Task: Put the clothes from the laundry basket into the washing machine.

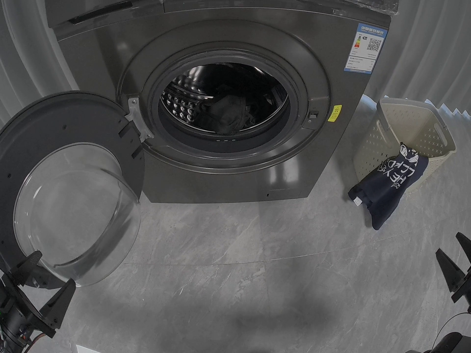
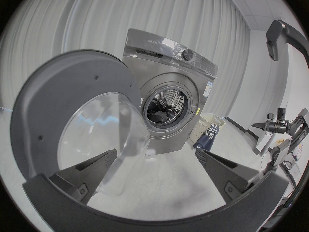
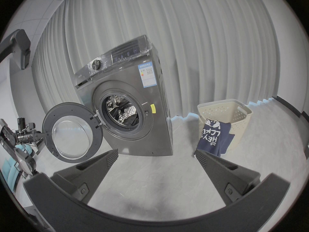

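A grey washing machine [image 1: 221, 20] stands ahead, its round door [image 1: 68, 187] swung wide to the left. Dark clothes [image 1: 223, 113] lie inside the drum. To the right of the machine stands a cream laundry basket [image 1: 431, 123], with a navy printed garment [image 1: 390, 185] draped over its front rim and reaching the floor. My left gripper [image 1: 41, 283] is open low at the left, just below the door, holding nothing. My right gripper [image 1: 461, 261] is open low at the right, well short of the basket. The garment [image 3: 214, 139] and basket [image 3: 225, 110] lie ahead in the right wrist view.
Grey stone-look floor [image 1: 255, 270] spreads between the machine and me. The open door juts into the left side of that space. Pleated white curtains [image 3: 209, 49] hang behind the machine and basket.
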You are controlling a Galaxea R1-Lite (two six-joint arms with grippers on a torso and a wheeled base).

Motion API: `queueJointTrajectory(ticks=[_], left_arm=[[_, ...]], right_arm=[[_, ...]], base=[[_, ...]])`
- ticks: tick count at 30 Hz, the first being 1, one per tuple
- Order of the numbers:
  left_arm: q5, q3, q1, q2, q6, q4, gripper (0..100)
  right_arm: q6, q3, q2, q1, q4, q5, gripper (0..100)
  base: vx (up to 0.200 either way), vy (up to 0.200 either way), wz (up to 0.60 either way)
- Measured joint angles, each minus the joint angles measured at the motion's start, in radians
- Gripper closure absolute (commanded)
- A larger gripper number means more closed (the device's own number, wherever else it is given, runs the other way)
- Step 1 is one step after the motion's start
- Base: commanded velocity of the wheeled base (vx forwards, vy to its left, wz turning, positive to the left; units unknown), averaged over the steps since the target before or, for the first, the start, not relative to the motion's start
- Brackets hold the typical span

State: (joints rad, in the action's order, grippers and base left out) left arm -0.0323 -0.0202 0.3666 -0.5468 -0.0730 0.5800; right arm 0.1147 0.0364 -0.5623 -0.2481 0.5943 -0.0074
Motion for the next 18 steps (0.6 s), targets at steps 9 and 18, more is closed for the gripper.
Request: queueJointTrajectory(ticks=[9, 18], left_arm=[[0.02, 0.003, -0.066, 0.2, -0.002, -0.173, 0], [0.023, 0.003, -0.149, 0.379, -0.04, -0.456, 0]], right_arm=[[0.0, -0.017, 0.166, 0.081, -0.125, 0.004, 0], [0.017, -0.019, 0.401, 0.167, -0.458, 0.006, 0]], base=[[-0.089, 0.0, 0.0], [0.0, -0.133, 0.0]])
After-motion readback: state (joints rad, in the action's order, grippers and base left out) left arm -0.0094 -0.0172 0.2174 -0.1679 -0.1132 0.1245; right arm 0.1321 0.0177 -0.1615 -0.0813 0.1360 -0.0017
